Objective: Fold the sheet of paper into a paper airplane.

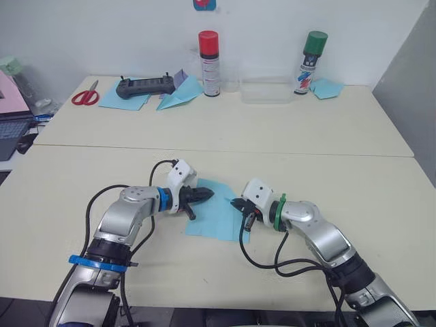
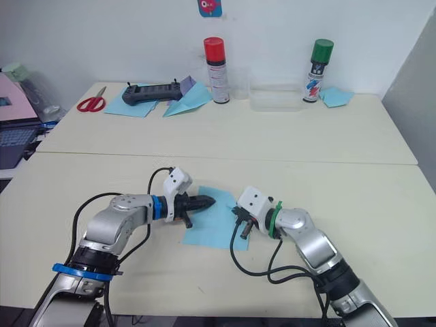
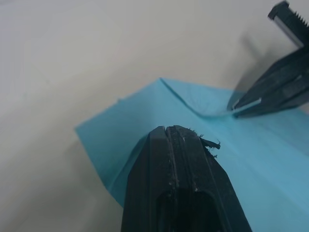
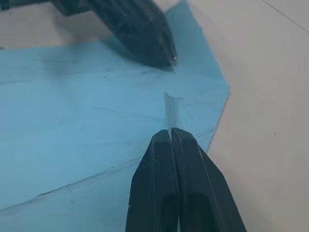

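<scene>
right wrist view: thin light-blue sheet of paper (image 4: pixel 87 116), faintly creased, one corner flap pinched by the right gripper (image 4: pixel 171 133). left gripper (image 3: pixel 176 129): black fingers pressed together, tip resting on the sheet.

Two cream surfaces (image 1: pixel 225 272) butted together, seam running across between near and far one. White wall (image 1: pixel 102 34) behind far surface; grey panel (image 1: pixel 412 88) at right edge. Even overhead light, soft shadows.

Far surface, along the wall: red-handled scissors (image 1: pixel 85 95), black controller (image 1: pixel 143 86) on blue sheets (image 1: pixel 122 101), red-capped spray can (image 1: pixel 209 63), clear plastic tray (image 1: pixel 266 90), green-capped spray can (image 1: pixel 310 61).

Left edge: laptop (image 1: pixel 10 133) on a side table, pink item (image 1: pixel 10 95) behind it.
</scene>
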Controlling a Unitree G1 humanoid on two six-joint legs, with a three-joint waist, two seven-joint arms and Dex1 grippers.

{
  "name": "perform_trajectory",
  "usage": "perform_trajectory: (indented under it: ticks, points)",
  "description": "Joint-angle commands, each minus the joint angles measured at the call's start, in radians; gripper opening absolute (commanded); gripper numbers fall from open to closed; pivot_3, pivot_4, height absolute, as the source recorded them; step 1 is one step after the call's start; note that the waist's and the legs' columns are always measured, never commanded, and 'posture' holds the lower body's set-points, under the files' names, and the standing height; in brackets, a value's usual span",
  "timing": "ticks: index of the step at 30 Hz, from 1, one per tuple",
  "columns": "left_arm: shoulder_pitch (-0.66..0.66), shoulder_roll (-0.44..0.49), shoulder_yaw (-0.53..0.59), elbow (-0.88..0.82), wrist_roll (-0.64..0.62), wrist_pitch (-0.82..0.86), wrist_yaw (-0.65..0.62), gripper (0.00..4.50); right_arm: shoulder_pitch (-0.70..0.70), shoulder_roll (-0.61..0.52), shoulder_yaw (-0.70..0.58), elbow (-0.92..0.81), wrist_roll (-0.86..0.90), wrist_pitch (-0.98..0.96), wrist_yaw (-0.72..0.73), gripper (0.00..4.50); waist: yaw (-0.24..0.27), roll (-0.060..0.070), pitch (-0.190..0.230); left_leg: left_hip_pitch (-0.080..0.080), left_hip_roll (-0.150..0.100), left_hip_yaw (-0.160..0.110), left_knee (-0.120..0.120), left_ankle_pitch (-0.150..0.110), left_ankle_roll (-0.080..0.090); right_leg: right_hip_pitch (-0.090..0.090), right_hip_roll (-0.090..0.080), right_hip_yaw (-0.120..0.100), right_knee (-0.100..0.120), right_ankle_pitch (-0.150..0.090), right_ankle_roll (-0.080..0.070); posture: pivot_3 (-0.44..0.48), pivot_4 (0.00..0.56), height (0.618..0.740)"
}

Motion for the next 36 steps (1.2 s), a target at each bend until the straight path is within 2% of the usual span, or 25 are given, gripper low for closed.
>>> perform_trajectory:
  ticks: [1,6,14,18,22,28,33,36]
  points:
    - [-0.029,-0.034,-0.022,-0.008,0.022,-0.074,0.007,0.0,-0.006,0.0,-0.002,0.013,-0.015,0.012,0.004,0.06,0.0,0.0,0.0,0.0,0.0,0.0,0.0,0.0,0.0,0.0,0.0,0.0,0.0,0.0,0.0,0.0,0.15,0.74]
    - [-0.074,-0.082,-0.062,0.064,0.062,-0.13,0.0,0.0,-0.007,0.001,-0.006,0.009,-0.018,0.018,0.008,0.06,0.0,0.0,0.0,0.0,0.0,0.0,0.0,0.0,0.0,0.0,0.0,0.0,0.0,0.0,0.0,0.0,0.15,0.74]
    - [-0.14,-0.103,-0.156,0.253,0.175,-0.225,-0.026,0.0,-0.006,-0.004,-0.017,-0.003,0.001,0.028,0.032,0.06,0.001,0.0,0.0,0.0,0.0,0.0,0.0,0.0,0.0,0.0,0.0,0.0,0.0,0.0,0.0,0.0,0.15,0.74]
    - [-0.15,-0.115,-0.18,0.296,0.193,-0.225,-0.052,0.0,0.003,-0.005,-0.047,-0.049,0.101,0.115,0.111,0.9,0.001,0.0,0.0,0.0,-0.001,0.0,0.0,0.0,0.0,0.001,0.0,0.0,0.0,0.0,0.0,0.0,0.15,0.74]
    - [-0.156,-0.127,-0.188,0.322,0.215,-0.244,-0.055,0.0,0.002,-0.018,-0.096,-0.105,0.206,0.228,0.17,2.37,0.007,0.0,0.0,0.0,-0.001,-0.001,0.0,0.0,0.0,0.001,0.0,-0.001,-0.001,0.0,0.0,0.0,0.15,0.74]
    - [-0.141,-0.136,-0.193,0.318,0.235,-0.267,-0.059,0.0,0.004,-0.076,-0.175,-0.193,0.347,0.325,0.24,2.37,0.01,0.0,0.0,0.0,-0.001,-0.001,0.001,0.0,0.0,0.001,-0.001,0.0,-0.001,0.0,0.0,0.0,0.15,0.74]
    - [-0.119,-0.138,-0.196,0.29,0.239,-0.276,-0.068,0.0,-0.015,-0.057,-0.259,-0.19,0.398,0.336,0.194,2.37,0.01,0.0,0.0,0.0,-0.001,-0.001,0.001,0.0,0.0,0.002,-0.001,-0.001,-0.001,0.0,0.0,0.0,0.15,0.74]
    - [-0.11,-0.136,-0.202,0.276,0.248,-0.284,-0.07,0.0,-0.026,-0.026,-0.303,-0.162,0.42,0.336,0.155,1.76,0.01,0.0,0.0,0.0,-0.001,-0.001,0.0,0.0,0.0,0.001,-0.001,-0.001,-0.001,0.0,0.0,0.0,0.15,0.74]
